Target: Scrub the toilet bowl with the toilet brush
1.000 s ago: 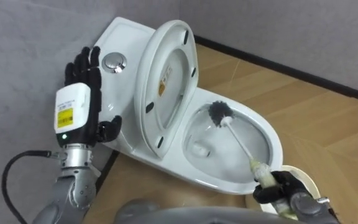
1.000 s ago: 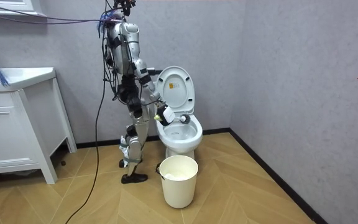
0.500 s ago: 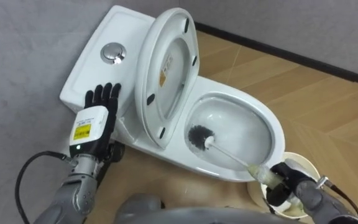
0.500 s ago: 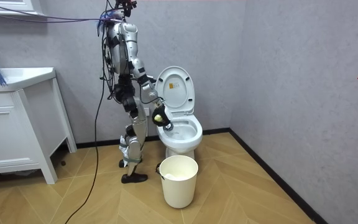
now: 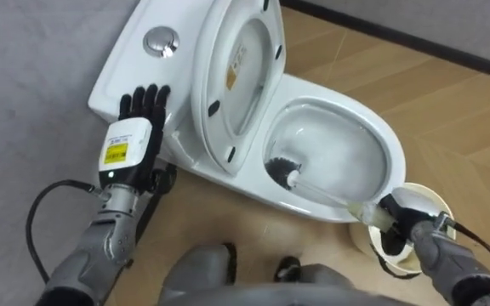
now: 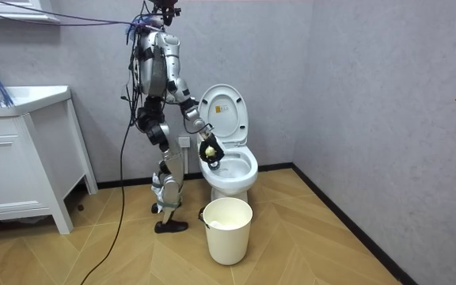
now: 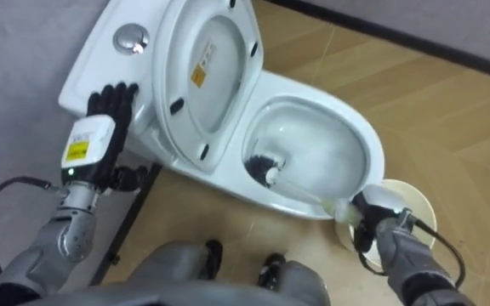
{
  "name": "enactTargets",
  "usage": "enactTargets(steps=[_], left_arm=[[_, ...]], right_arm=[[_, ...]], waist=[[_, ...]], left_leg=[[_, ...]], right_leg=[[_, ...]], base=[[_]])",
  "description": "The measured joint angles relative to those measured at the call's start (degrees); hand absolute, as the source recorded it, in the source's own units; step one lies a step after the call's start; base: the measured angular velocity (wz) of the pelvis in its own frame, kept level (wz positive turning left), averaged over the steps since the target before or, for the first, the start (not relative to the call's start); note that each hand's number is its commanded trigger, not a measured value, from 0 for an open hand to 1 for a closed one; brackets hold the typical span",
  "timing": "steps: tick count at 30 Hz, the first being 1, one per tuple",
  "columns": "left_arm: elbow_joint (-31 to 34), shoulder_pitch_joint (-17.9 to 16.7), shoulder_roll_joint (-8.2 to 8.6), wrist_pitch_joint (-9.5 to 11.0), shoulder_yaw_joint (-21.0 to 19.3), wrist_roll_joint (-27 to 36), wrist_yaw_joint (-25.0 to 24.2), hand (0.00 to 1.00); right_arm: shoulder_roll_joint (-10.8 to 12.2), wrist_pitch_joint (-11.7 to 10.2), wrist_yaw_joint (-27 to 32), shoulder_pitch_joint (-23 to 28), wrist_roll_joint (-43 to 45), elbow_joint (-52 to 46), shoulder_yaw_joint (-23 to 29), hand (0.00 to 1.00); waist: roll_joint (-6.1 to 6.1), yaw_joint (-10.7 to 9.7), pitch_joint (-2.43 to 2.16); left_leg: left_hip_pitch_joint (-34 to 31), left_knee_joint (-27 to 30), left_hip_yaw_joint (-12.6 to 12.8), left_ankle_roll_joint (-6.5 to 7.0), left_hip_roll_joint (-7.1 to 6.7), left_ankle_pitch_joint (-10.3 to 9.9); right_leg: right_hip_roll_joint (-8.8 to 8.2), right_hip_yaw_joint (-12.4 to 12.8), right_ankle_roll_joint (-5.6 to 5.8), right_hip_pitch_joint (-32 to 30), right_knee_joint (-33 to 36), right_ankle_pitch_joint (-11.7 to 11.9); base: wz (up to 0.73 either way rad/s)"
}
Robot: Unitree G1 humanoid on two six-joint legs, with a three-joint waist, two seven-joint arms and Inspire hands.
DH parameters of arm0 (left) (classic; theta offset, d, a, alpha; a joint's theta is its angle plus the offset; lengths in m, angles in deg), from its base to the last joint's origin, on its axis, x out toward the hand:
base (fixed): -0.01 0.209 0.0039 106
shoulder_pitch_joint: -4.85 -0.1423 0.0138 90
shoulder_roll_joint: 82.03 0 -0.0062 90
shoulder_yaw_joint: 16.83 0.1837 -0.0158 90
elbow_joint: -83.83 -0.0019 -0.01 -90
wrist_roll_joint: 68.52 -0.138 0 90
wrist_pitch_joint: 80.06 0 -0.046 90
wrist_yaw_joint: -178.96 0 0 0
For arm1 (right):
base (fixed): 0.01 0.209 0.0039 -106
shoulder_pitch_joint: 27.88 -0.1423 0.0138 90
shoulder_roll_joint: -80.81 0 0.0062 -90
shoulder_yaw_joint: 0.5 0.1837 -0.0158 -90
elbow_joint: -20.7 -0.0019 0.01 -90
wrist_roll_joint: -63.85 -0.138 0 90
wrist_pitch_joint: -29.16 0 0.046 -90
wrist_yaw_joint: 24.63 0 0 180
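My right hand (image 5: 395,223) has its fingers clenched round the pale handle of the toilet brush (image 5: 281,169), at about 4 o'clock from the toilet bowl (image 5: 391,149) and above the white bucket (image 5: 430,202). The brush's dark head lies inside the bowl, against its wall at 8 o'clock. My left hand (image 5: 128,146) sits at 9 o'clock of the raised lid (image 5: 236,81), fingers straight and released, against the tank (image 5: 126,61).

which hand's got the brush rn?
The right hand, curled round the toilet brush handle; the left hand is open, fingers straight, by the tank.
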Motion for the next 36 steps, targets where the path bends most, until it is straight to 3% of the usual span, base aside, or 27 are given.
enactTargets(steps=[2, 5, 10, 14, 17, 21, 23, 28, 30, 36], left_arm=[[0.25, 2.53, -2.09, 1.04, 0.48, 0.00, 0.74, 0.00], [0.73, 5.87, -3.26, 1.38, 1.98, 1.16, 2.04, 0.00], [1.42, 9.50, -3.84, 1.34, 4.62, 2.69, 5.09, 0.00], [1.98, 12.24, -4.66, 1.22, 6.96, 6.45, 7.96, 0.00], [2.88, 13.12, -6.08, -0.72, 6.89, 6.69, 9.23, 0.00], [2.67, 13.98, -6.13, -2.52, 6.96, 6.72, 11.84, 0.00], [2.65, 14.35, -6.17, -4.16, 6.91, 6.66, 13.30, 0.00], [2.12, 15.16, -6.14, -6.99, 7.24, 6.72, 13.46, 0.00], [1.74, 15.36, -6.09, -7.16, 7.26, 6.72, 13.42, 0.00], [1.24, 15.08, -6.24, -8.33, 7.24, 8.54, 13.31, 0.00]], right_arm=[[-1.01, 0.00, 0.67, -1.95, -0.18, -0.15, -1.63, 1.00], [-4.08, 0.11, 1.51, -5.38, -1.13, -0.14, -4.04, 1.00], [-5.63, 2.17, 3.08, -12.78, -4.34, 5.55, -7.89, 1.00], [-7.39, 3.75, 3.59, -18.68, -11.59, 8.10, -8.35, 1.00], [-7.40, 4.49, 4.35, -21.62, -16.23, 9.55, -7.17, 1.00], [-8.28, 5.05, 5.48, -23.70, -22.26, 10.27, -5.47, 1.00], [-8.61, 5.06, 5.64, -24.80, -20.81, 10.50, -5.27, 1.00], [-8.84, 6.36, 6.16, -24.79, -13.37, 7.95, -5.73, 1.00], [-8.88, 6.69, 6.07, -24.32, -10.06, 6.00, -6.28, 1.00], [-9.73, 11.29, 4.22, -19.35, -0.35, -3.60, -10.22, 1.00]], waist=[[-0.36, 0.65, 0.39], [0.16, 1.50, 0.72], [1.20, 3.32, 1.29], [2.29, 4.56, 1.96], [2.02, 4.21, 2.13], [1.94, 3.09, 2.19], [1.50, 2.73, 2.47], [1.54, 2.34, 2.46], [2.00, 2.40, 2.47], [4.13, 3.85, 2.31]], left_leg=[[-3.04, 1.32, -0.78, -0.39, 0.13, 0.27], [-8.19, 3.93, -1.70, -0.57, 0.09, 0.38], [-15.03, 7.48, -2.17, -0.56, 0.04, 0.40], [-20.59, 9.99, -1.44, -0.04, -0.97, 0.73], [-23.00, 10.48, -0.22, 0.30, -1.23, 1.04], [-25.38, 10.94, 0.53, 0.77, -2.05, 1.69], [-26.44, 11.44, 1.51, 0.91, -1.99, 1.78], [-26.78, 12.15, 1.71, 0.94, -2.00, 1.77], [-26.63, 12.44, 1.48, 0.93, -1.93, 1.77], [-26.27, 12.57, 1.26, 0.73, -0.91, 1.19]], right_leg=[[-0.03, -0.94, -0.60, -2.54, 0.88, 0.03], [-0.24, -1.75, -1.03, -6.94, 2.84, 0.08], [-0.93, -2.84, -1.45, -12.95, 5.83, 0.03], [-3.09, -2.36, -1.74, -19.50, 10.85, -0.76], [-4.08, -1.20, -1.74, -23.15, 13.16, -1.20], [-5.54, -0.81, -1.75, -26.28, 15.33, -1.53], [-5.66, 0.09, -1.75, -27.87, 16.18, -1.50], [-5.85, 0.23, -1.81, -28.37, 16.99, -1.56], [-5.72, -0.04, -1.84, -27.87, 16.91, -1.55], [-4.17, -0.27, -2.00, -26.78, 14.95, -0.60]], base=[[0.16], [0.13], [0.06], [0.01], [-0.02], [0.01], [-0.11], [-0.02], [0.02], [-0.09]])
